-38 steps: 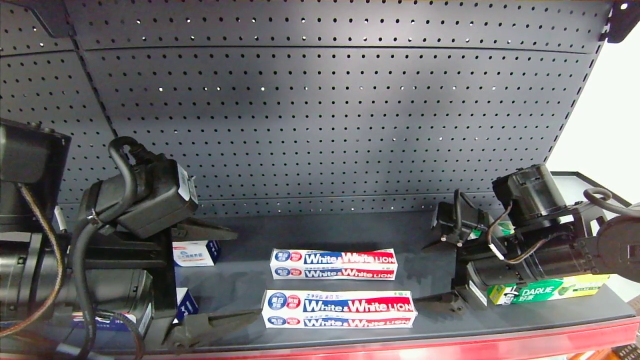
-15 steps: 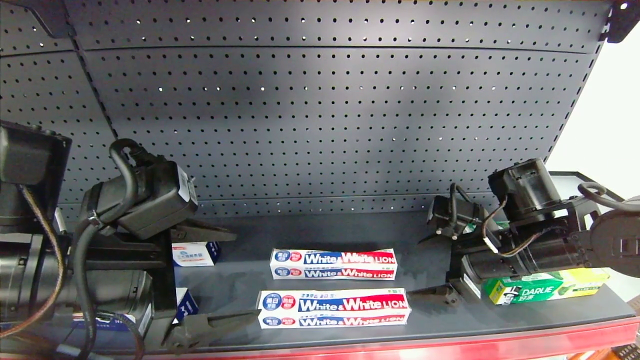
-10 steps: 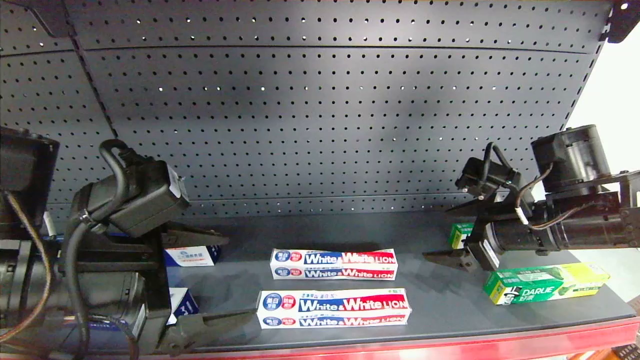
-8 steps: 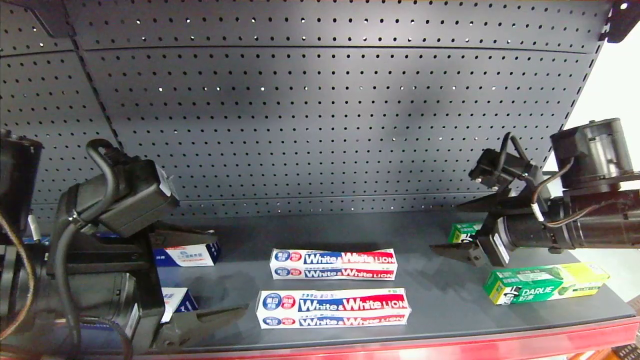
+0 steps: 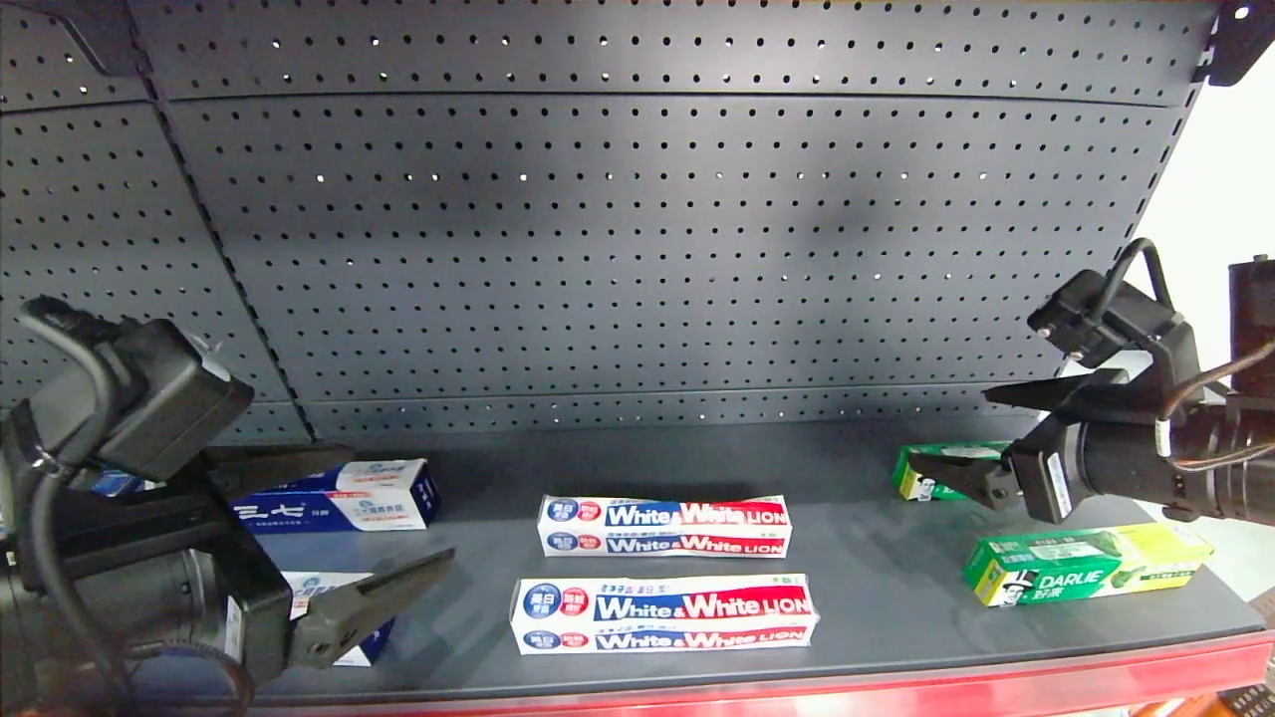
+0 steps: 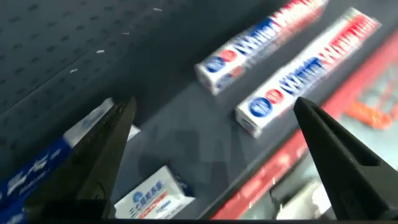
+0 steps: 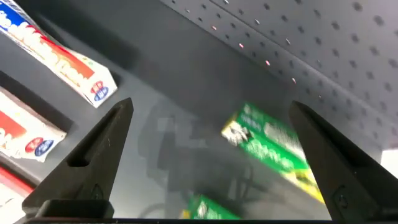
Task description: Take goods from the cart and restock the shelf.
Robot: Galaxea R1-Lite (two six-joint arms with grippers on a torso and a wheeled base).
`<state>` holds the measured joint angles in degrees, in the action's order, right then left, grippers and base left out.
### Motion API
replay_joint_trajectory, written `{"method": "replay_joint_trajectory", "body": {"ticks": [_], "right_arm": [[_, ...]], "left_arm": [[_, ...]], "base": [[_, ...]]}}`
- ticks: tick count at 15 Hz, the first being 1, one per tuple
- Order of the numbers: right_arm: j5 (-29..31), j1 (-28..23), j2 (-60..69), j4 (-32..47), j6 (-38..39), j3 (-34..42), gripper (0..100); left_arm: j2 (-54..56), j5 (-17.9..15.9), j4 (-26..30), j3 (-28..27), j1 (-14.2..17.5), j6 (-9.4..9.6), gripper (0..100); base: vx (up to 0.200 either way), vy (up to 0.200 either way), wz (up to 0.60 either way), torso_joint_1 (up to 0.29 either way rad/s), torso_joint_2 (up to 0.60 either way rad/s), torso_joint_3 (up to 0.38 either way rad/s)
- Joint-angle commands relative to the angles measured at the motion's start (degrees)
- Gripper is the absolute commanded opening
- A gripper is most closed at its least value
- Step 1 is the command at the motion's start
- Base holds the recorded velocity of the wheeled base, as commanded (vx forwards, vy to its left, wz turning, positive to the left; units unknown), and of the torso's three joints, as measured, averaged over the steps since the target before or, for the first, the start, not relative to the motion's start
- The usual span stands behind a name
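Left gripper [image 5: 398, 503] spread, empty | right gripper [image 5: 948, 428] spread, empty | front white box [image 5: 665, 614] near shelf edge [image 5: 896, 685]

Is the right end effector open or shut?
Open: the right end effector has its fingers wide apart above the shelf, nothing held between them.

Head camera faces the shelf [image 5: 877, 597] squarely; both wrist cameras view its deck close-up.
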<state>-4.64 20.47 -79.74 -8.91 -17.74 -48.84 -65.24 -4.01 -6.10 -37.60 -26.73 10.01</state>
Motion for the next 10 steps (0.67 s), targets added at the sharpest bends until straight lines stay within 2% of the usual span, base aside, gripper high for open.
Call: {"method": "replay_joint_trajectory", "body": {"ticks": [1, 3, 4, 8, 10], "right_arm": [[0.2, -1.1, 2.6, -0.1, 0.4, 1.2, 100], [0.2, -2.6, 3.8, -0.1, 0.7, 1.5, 100], [0.2, -3.0, 4.6, -0.1, 1.1, 1.5, 100], [1.2, -6.1, 9.3, -0.1, 5.0, 2.2, 100], [4.6, -6.1, 11.7, 0.1, 5.4, 3.3, 100]], "left_arm": [[2.5, 1.9, -1.8, 3.0, 0.1, -1.83, 100], [4.7, 3.4, -1.7, 3.8, 0.5, -3.68, 100], [5.7, 3.7, -1.7, 4.2, 1.2, -3.94, 100], [11.4, 3.4, -1.6, 6.8, 8.5, -4.03, 100], [13.4, 3.4, -1.7, 8.3, 10.2, -4.03, 100]], "base": [[0.0, 0.0, 0.0, 0.0, 0.0, 0.0], [0.0, 0.0, 0.0, 0.0, 0.0, 0.0], [0.0, 0.0, 0.0, 0.0, 0.0, 0.0], [0.0, 0.0, 0.0, 0.0, 0.0, 0.0], [0.0, 0.0, 0.0, 0.0, 0.0, 0.0]]}}
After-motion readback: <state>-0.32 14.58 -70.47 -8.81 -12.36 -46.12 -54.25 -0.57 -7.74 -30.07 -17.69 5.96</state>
